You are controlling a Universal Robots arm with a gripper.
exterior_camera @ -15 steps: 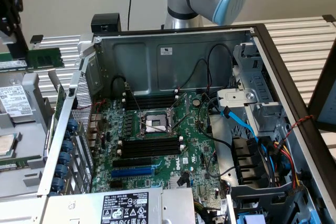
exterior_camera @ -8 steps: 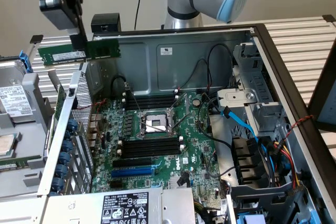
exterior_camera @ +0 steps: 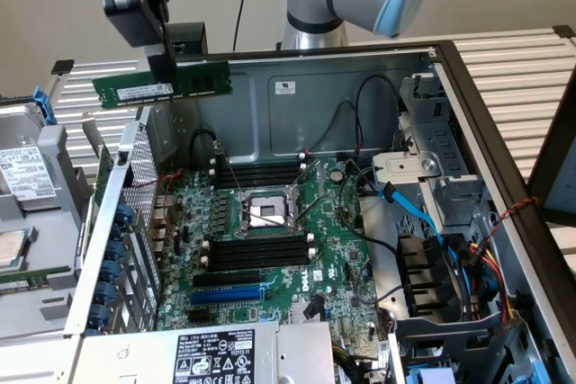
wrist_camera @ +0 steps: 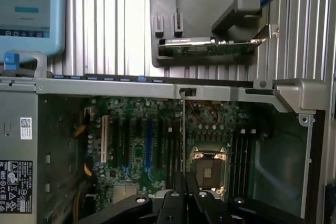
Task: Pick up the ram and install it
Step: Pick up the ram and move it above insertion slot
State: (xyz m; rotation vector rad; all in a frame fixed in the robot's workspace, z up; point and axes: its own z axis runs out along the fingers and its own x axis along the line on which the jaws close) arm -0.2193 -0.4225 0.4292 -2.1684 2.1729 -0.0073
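The ram (exterior_camera: 202, 82) is a long green stick with a white label. It hangs level in the air above the open computer case's back left corner, with my gripper (exterior_camera: 163, 71) shut on it near its middle. In the wrist view the ram (wrist_camera: 182, 129) shows edge-on as a thin line running out from my gripper (wrist_camera: 184, 190) over the motherboard. Black memory slots with white end clips (exterior_camera: 261, 172) lie on both sides of the processor socket (exterior_camera: 263, 213), well below the stick. The same slots (wrist_camera: 241, 156) appear beside the socket in the wrist view.
The case wall (exterior_camera: 297, 96) stands just behind the ram. A blue expansion slot (exterior_camera: 229, 294), a power supply (exterior_camera: 216, 357) and a drive cage with cables (exterior_camera: 441, 195) surround the board. Loose parts (exterior_camera: 27, 222) lie outside the case on the exterior view's left.
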